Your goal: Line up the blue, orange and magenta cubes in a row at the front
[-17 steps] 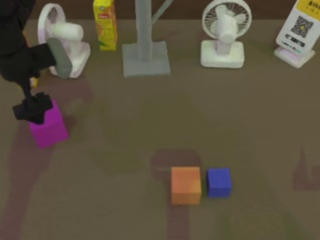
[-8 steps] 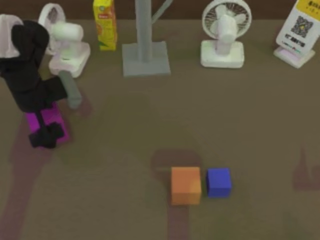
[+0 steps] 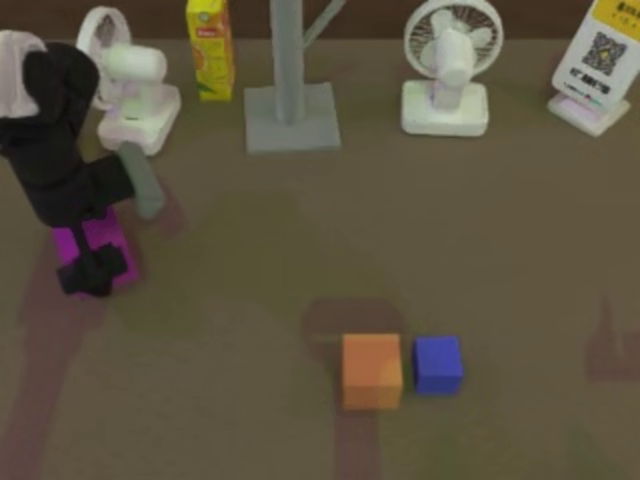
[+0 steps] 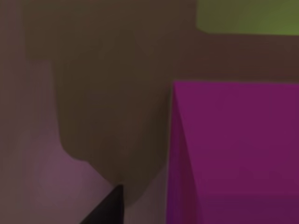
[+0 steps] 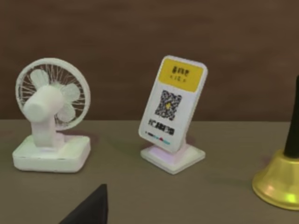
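Note:
The magenta cube (image 3: 106,232) sits at the table's left side, largely covered by my left arm. My left gripper (image 3: 92,270) is down over it and open. In the left wrist view one dark fingertip (image 4: 110,209) stands a small gap away from the magenta cube's (image 4: 233,149) side face; the other finger is hidden. The orange cube (image 3: 372,371) and the smaller blue cube (image 3: 437,364) rest side by side near the front centre, a narrow gap between them. My right gripper is outside the top view; its wrist view shows a single fingertip (image 5: 93,209) with nothing beside it.
Along the back edge stand a white fan (image 3: 130,90), a yellow juice carton (image 3: 210,48), a grey stand (image 3: 290,115), a second white fan (image 3: 447,70) and a QR sign (image 3: 598,60). A brass bell (image 5: 280,182) stands near the sign.
My left arm has swung round and lowered, carrying its gripper from the magenta cube's back corner to over its front part. In the last half second nothing moved.

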Tool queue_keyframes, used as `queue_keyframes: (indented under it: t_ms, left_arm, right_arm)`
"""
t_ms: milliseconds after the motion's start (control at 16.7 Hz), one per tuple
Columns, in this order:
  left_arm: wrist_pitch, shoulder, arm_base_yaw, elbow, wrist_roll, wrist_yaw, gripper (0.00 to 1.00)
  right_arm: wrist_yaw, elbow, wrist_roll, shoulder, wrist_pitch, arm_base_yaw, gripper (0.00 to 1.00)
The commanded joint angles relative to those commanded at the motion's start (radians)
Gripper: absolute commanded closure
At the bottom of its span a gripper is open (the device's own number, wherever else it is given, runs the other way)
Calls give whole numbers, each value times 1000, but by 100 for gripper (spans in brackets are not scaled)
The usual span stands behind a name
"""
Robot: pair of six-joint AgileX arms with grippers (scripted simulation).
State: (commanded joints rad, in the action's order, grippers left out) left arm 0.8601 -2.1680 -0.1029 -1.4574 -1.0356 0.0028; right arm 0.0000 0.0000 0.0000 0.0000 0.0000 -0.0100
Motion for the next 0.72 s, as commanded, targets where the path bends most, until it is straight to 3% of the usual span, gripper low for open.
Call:
queue_keyframes:
  t_ms: [540, 720]
  left_arm:
    - [0, 0, 0, 0, 0, 0, 98]
    - [0, 0, 0, 0, 0, 0, 100]
  right_arm:
    - [0, 0, 0, 0, 0, 0, 0]
    - [0, 0, 0, 0, 0, 0, 0]
